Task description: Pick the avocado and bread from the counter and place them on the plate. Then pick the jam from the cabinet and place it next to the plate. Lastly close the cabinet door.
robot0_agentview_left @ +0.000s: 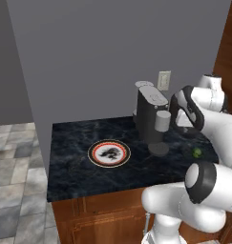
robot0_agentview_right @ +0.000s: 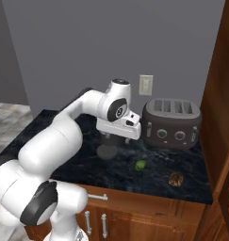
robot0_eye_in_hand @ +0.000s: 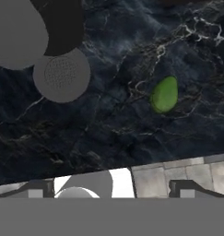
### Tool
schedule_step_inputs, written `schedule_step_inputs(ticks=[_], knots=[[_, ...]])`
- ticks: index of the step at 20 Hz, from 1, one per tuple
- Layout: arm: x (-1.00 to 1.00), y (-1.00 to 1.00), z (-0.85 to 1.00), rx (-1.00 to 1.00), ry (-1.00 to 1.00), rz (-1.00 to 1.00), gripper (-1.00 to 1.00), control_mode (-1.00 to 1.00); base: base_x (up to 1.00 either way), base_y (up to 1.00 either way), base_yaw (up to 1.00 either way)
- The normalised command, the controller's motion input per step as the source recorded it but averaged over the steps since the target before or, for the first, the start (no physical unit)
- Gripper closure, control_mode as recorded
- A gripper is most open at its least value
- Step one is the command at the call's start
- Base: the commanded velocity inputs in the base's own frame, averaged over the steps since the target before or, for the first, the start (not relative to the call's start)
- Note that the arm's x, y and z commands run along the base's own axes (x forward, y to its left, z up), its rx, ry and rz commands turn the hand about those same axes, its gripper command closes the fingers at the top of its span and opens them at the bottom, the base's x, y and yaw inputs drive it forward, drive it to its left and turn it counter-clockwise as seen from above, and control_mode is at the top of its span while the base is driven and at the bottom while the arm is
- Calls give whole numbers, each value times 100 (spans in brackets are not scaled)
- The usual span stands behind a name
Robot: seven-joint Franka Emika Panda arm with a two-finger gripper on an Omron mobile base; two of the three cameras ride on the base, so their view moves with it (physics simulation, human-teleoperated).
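Left base view. Bench (robot0_agentview_left: 74, 167): black marble-look slab on brown wooden base cabinets. Plate (robot0_agentview_left: 109, 153): round, white, red-orange and black rim ring, dark pattern at centre; it lies flat on the bench and carries nothing. Coffee machine (robot0_agentview_left: 151, 116): dark grey, standing just right of the plate and behind it, its round drip base on the slab. Avocado (robot0_agentview_left: 197, 152): small green lump on the bench, well right of the plate, beyond the coffee machine and partly ringed by the white arm.

Right base view. Avocado (robot0_agentview_right: 141, 165): on the bench, well right of the plate's side of the slab, in front of a dark toaster (robot0_agentview_right: 172, 123) and left of a small brown bread piece (robot0_agentview_right: 176, 179). The arm's hand hangs above the bench, up and left of the avocado, not touching it. Tall reddish-brown cabinet (robot0_agentview_right: 219, 108) stands at the right end of the bench.

Hand view. Fingers (robot0_eye_in_hand: 42, 190): two dark tips at the bottom edge, set wide apart, nothing between them. Avocado (robot0_eye_in_hand: 164, 94): egg-shaped, lying on bare marble, well clear of the fingers and toward the right-hand tip's side of the picture. Its long axis runs nearly up the picture, leaning slightly right, narrower end uppermost. Coffee machine's round perforated drip base (robot0_eye_in_hand: 61, 74) sits left of the avocado, apart from it.
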Motion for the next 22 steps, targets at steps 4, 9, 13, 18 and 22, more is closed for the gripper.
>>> schedule_step_inputs(ticks=[4, 9, 13, 18, 22], knots=[[6, -47, -28, 0, 5, -8, -100, -100, 0, 0, 0], [8, -45, -26, 0, 5, -7, -100, -100, 0, 0, 0], [16, -38, -28, 0, 6, -5, -100, -100, 0, 0, 0], [25, -29, -26, 0, 6, -2, -100, -100, 0, 0, 0], [25, -18, -25, 0, 4, 0, -100, -100, 0, 0, 0]])
